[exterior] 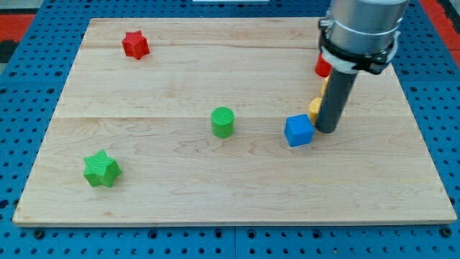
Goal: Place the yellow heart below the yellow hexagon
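Yellow block (315, 106) peeks out, touching tool's tip (326, 130) from behind.

Two yellow pieces sit right of centre in the frame, both mostly hidden behind the rod. One yellow block (315, 106) shows as a small sliver just above-right of the blue cube's spot, touching the rod's left edge. A second yellow sliver (324, 81) peeks out higher up, just above the first. Shapes unreadable; can't tell heart from hexagon.
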